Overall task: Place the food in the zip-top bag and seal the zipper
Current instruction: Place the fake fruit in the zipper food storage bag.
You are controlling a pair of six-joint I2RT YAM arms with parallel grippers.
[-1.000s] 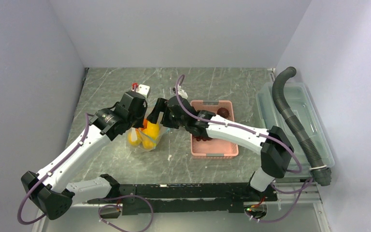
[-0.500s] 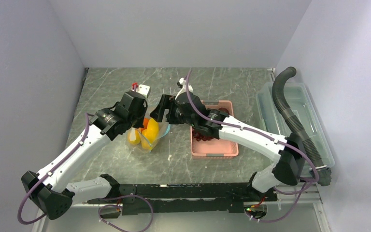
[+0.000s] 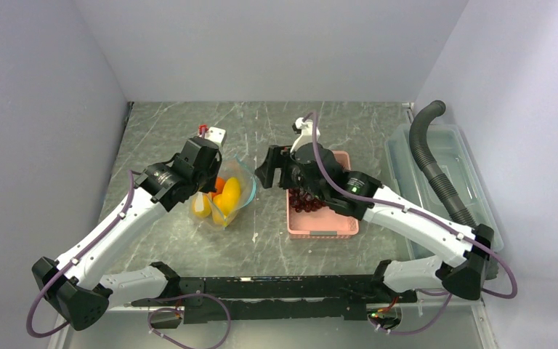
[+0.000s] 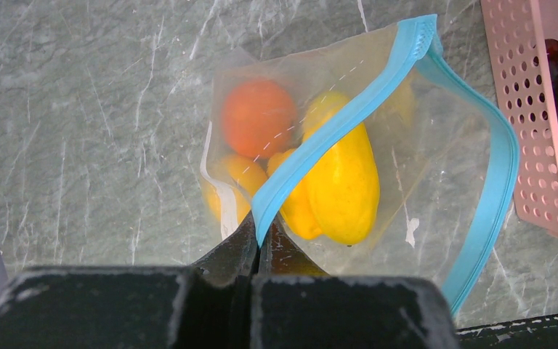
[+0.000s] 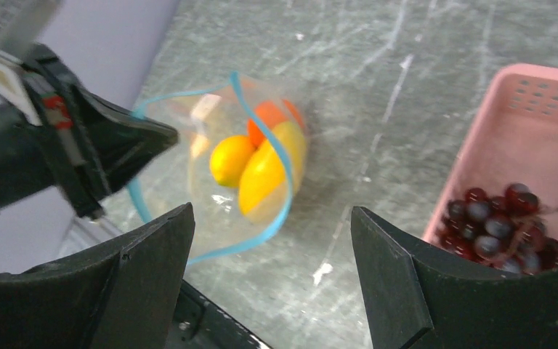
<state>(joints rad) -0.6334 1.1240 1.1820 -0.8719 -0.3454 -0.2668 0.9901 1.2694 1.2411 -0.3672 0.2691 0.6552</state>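
Note:
The clear zip-top bag [image 3: 227, 198] lies on the table, mouth gaping toward the basket. Its teal zipper [image 4: 349, 116] forms an open loop. Inside lie a round orange fruit [image 4: 258, 116] and several yellow pieces [image 4: 341, 185]. My left gripper [image 4: 259, 229] is shut on the zipper strip at the middle of the bag's upper lip, holding it up. My right gripper [image 5: 270, 212] is open and empty, hovering between the bag [image 5: 221, 200] and the pink basket [image 5: 523, 123]. Dark grapes [image 5: 494, 218] lie in that basket.
The pink perforated basket [image 3: 321, 227] stands right of the bag. A rigid clear bin [image 3: 465, 196] with a grey ribbed hose [image 3: 436, 167] over it sits at the far right. Grey walls close in on both sides and the back.
My right gripper has pulled back from the bag's mouth toward the basket, empty. A yellow fruit now lies inside the bag. The left gripper has kept its hold.

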